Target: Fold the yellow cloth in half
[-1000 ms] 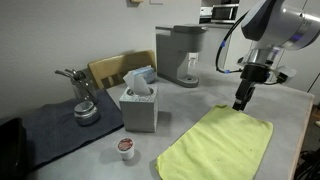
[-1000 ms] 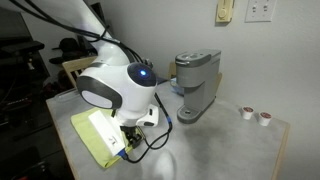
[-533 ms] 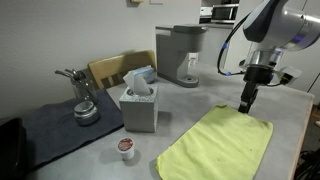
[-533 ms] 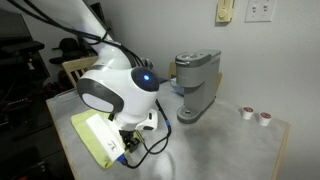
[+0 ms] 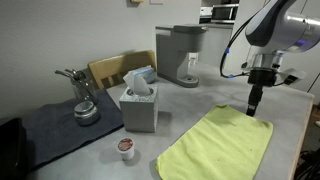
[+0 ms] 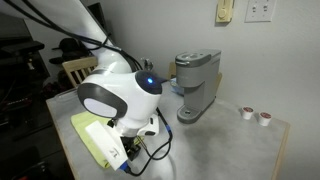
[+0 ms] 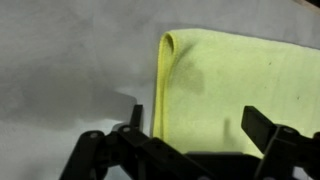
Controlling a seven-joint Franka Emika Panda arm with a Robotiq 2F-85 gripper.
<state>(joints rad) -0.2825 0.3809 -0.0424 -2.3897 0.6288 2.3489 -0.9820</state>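
White rounded arm [image 6: 115,100], blue light [image 6: 150,72], black cables [image 6: 152,150]; pincer [image 5: 254,111] seemingly black.

Soft, matt, finely napped fabric for the yellow cloth [image 7: 240,90]; smooth, dull grey surface on the tabletop [image 5: 190,100]; darker, matt fabric for the grey-blue mat [image 5: 55,128] at one end of the tabletop; bright polished metal on the pot [image 5: 82,100] upon it; card for the tissue box [image 5: 138,112], paper tissue [image 5: 140,80] at its top; satin grey plastic on the coffee machine [image 5: 182,55] by the far edge; varnished wood on the chair back [image 5: 110,68]; glossy white shell on the arm [image 6: 115,95]; matt black gripper [image 5: 254,108]
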